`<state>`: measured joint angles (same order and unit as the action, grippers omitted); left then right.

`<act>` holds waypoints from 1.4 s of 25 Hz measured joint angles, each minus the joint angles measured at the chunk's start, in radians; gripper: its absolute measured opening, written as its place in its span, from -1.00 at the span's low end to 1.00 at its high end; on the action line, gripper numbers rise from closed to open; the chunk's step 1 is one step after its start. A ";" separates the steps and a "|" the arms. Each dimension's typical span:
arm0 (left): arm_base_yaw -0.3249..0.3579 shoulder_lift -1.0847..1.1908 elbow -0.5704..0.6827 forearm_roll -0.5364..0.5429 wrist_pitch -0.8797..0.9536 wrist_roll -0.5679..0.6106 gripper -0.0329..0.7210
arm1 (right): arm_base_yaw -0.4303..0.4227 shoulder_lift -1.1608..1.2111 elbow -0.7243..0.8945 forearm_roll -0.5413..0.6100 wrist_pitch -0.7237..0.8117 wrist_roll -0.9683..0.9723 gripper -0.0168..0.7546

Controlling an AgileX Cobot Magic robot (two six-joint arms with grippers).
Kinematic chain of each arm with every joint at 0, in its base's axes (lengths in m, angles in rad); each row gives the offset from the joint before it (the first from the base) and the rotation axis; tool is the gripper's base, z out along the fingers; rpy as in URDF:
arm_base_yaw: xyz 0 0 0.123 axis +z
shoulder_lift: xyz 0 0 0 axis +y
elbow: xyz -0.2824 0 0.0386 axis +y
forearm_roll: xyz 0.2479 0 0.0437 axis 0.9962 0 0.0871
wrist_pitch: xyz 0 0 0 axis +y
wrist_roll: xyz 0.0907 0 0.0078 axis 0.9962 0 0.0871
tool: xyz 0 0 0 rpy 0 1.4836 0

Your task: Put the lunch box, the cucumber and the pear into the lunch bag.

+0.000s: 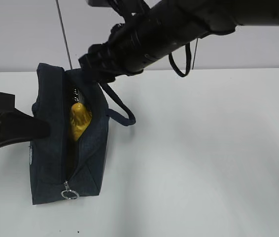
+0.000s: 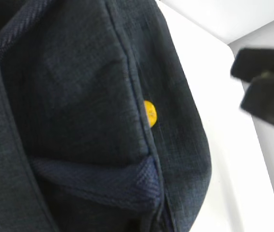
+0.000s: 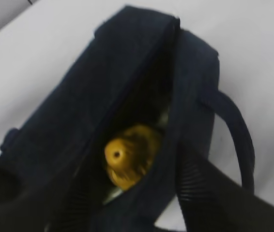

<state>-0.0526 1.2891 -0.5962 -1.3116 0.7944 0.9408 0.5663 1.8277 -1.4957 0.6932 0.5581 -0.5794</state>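
The navy lunch bag [image 1: 48, 163] lies at the left with its top zipper open. The yellow pear [image 1: 79, 121] sits inside the opening and also shows in the right wrist view [image 3: 127, 159] and as a sliver in the left wrist view [image 2: 149, 113]. My right gripper [image 1: 97, 74] hangs over the bag's far end, open [image 3: 137, 169], with its fingers [image 3: 200, 193] astride the bag's right wall and the pear. My left gripper [image 1: 28, 129] looks shut on the bag's left wall. A pale sliver under the pear may be the lunch box [image 3: 114, 193]. The cucumber is hidden.
The bag's loop handle [image 1: 122, 111] sticks out above the white table [image 1: 203, 148] from the bag's right wall. The metal ring pull [image 1: 69, 193] hangs at the bag's near end. A grey wall stands behind the table.
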 joint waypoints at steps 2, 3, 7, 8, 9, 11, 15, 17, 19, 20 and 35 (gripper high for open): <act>0.000 0.000 0.000 0.000 0.000 0.000 -0.95 | -0.003 0.000 0.000 -0.097 0.060 0.094 0.10; 0.000 0.000 0.000 0.000 0.000 0.000 -0.95 | -0.005 0.000 0.000 -0.127 0.089 0.129 0.10; 0.000 0.000 0.000 0.000 0.001 0.001 -0.95 | -0.005 0.000 0.000 -0.161 0.173 0.213 0.10; 0.000 0.000 0.000 0.000 0.001 0.001 -0.95 | -0.005 0.000 0.000 -0.166 0.181 0.220 0.10; 0.000 0.000 0.000 0.000 0.001 0.001 -0.95 | -0.005 0.000 0.000 -0.166 0.185 0.225 0.10; 0.000 0.000 0.000 0.000 0.001 0.001 -0.95 | -0.005 0.008 -0.002 -0.166 0.188 0.228 0.10; 0.000 0.000 0.000 0.000 0.001 0.001 -0.95 | -0.005 0.045 -0.002 -0.166 0.188 0.231 0.10; 0.000 0.000 0.000 0.001 0.001 0.001 -0.95 | -0.005 0.069 -0.007 -0.161 0.188 0.231 0.10; 0.000 0.000 0.000 0.002 0.001 0.001 -0.95 | -0.005 0.093 -0.024 -0.157 0.188 0.233 0.07; 0.000 0.000 0.000 0.002 0.002 0.001 -0.95 | -0.005 0.107 -0.035 -0.157 0.188 0.233 -0.01; 0.000 0.000 -0.019 -0.089 -0.007 0.081 -0.95 | -0.005 0.096 -0.157 -0.498 0.353 0.429 -0.88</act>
<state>-0.0526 1.2891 -0.6149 -1.4009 0.7871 1.0219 0.5613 1.9237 -1.6528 0.1951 0.9109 -0.1499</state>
